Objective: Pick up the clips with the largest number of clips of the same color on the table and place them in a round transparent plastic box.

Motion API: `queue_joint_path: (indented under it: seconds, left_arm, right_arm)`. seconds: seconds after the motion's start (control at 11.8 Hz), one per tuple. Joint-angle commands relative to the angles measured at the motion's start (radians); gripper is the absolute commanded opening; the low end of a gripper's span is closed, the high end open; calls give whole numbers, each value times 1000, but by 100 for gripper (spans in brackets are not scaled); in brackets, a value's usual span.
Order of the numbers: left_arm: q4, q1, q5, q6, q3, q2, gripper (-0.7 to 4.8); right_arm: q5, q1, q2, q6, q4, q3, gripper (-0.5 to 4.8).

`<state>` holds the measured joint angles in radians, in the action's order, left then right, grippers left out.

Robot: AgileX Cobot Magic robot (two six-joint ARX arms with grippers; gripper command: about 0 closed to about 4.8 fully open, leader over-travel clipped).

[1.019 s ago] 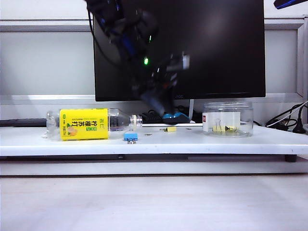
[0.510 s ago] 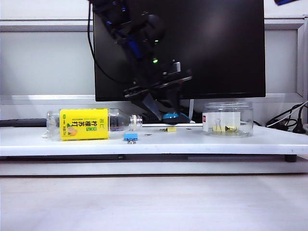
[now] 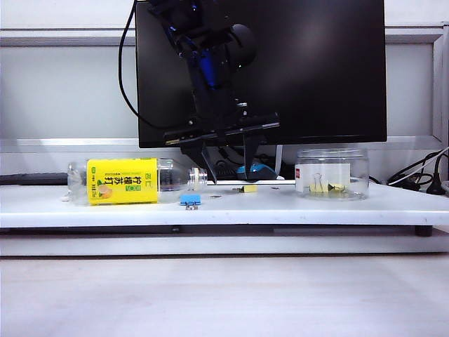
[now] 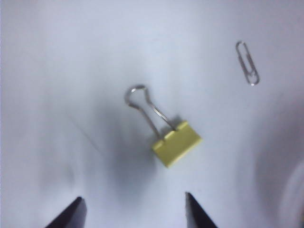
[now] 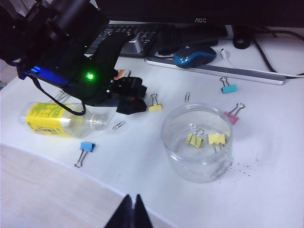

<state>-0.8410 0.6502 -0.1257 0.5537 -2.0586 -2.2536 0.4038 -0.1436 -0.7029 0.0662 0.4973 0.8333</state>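
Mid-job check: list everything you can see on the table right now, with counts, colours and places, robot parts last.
Yellow binder clip: 1, loose under the left gripper; 2 more inside the jar.
Round clear jar: 1, right of centre.
Blue binder clip: 1, beside the bottle.
Teal binder clip: 1, behind the jar.
Pink binder clip: 1, beside the jar.
Paper clips: 2, silver.
Bottle: 1, yellow label, lying down.
Mouse: 1, blue-black, rear.
Left gripper: open.
Right gripper: shut, raised.

Matt white bench (image 3: 351,203), glossy clear plastic round box (image 5: 197,142) with paper label, matt yellow binder clip (image 4: 176,143) with bright silver wire handles, shiny steel paper clip (image 4: 248,69), clear plastic bottle (image 3: 133,181) with glossy yellow label, glossy black monitor (image 3: 316,70)
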Motion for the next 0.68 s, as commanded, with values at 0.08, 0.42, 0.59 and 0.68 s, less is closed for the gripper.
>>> queue_joint_path:
  seconds: [0.08,0.42,0.59,0.68]
  left_arm:
    - [53,8,18,137,-2,-2,279]
    - [121,56,-34,232,-2,-25,279]
    - [116,90,-204,232,-2,-34,279]
    - [123,92,-227,233,-2,-36,279]
  right_arm:
    - [-2,0,4,6,-3,4,13]
    - [-1,0,5,6,0,4,13]
    - [-1,0,9,6,0,4,13]
    - [-1,0,12,6,0,4,13]
